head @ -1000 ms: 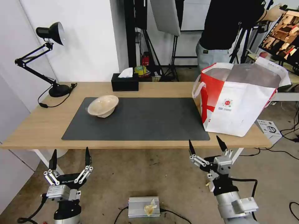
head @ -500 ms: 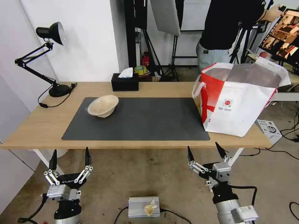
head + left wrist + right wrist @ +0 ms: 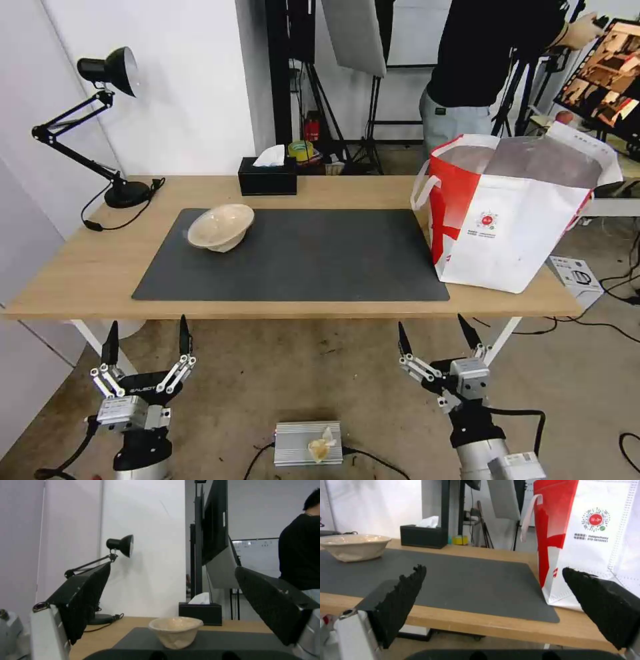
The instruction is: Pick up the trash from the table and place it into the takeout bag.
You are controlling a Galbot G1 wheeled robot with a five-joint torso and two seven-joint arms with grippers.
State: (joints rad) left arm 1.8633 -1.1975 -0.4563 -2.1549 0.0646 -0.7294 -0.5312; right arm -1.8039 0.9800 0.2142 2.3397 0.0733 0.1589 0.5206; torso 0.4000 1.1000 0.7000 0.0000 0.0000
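The bench (image 3: pixel 80 267) spans the view, its mat (image 3: pixel 320 260) taking the middle. The bag (image 3: pixel 513 213) stands upright at the bench's right end, just right of the mat and a little behind the near edge, mouth open with the foil lining showing. On the mat's far-left corner sits the bowl (image 3: pixel 221 227), upright, empty as far as can be seen, and the one piece of trash on the bench; judging from that, the rest is probably already bagged and this bowl is what remains. A tissue box (image 3: pixel 267 175) sits at the far edge and a lamp (image 3: pixel 107 73) at the far left. Over the last second the right gripper (image 3: pixel 437 330) has sunk lower and back, from over the bench's near edge beside the bag to just short of it, while the left gripper (image 3: pixel 145 333) has barely shifted in front of the near-left edge. Both grippers are released, fingers spread and holding nothing. That retreat reads as the right arm finishing near the bag, leaving the left arm, nearer the bowl, best placed to reach it.
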